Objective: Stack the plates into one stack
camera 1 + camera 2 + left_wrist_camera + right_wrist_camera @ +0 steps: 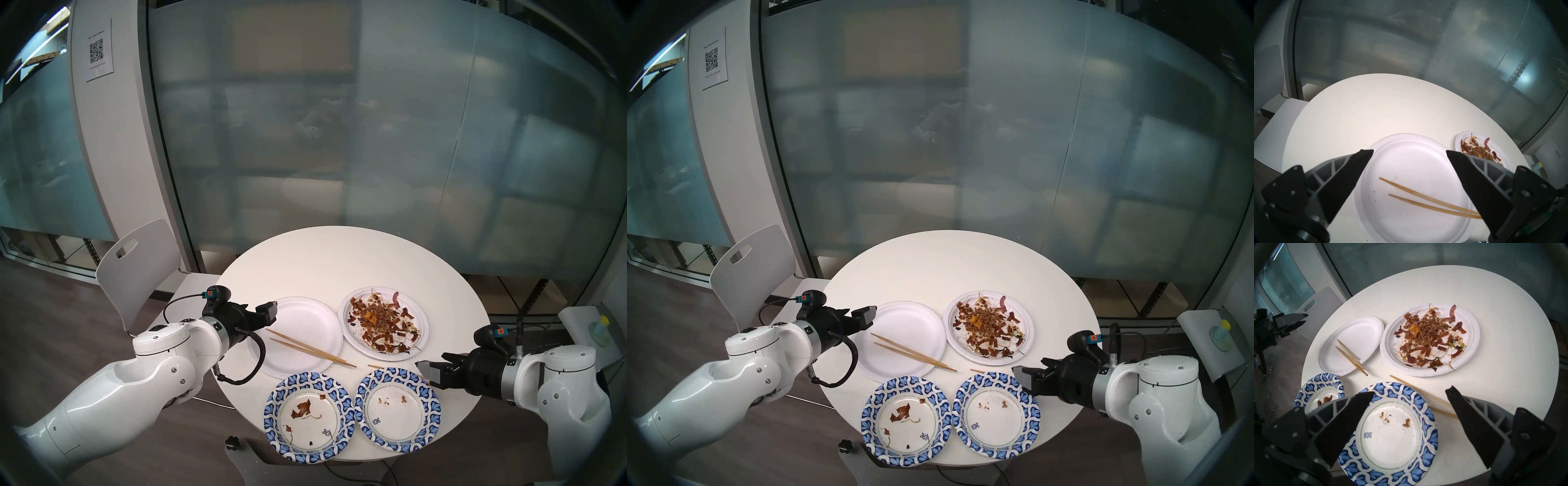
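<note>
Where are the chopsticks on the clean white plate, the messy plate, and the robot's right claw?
chopsticks (305, 346): head left view, mid-shaft.
messy plate (418, 307): head left view, bare right rim.
right gripper (1410, 392): right wrist view, between open fingertips.

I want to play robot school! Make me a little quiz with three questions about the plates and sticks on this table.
1. How many plates lie on the table?
2. True or false: the chopsticks lie across the plate piled with food scraps.
3. Which is right? A: the plates are already in one pile. B: every plate lies by itself. C: a gripper holds a plate.

Key
1. Four: two plain white, two with blue rims.
2. False. They lie on the clean white plate.
3. B. The left gripper and the right gripper are both open and hold nothing.
</note>
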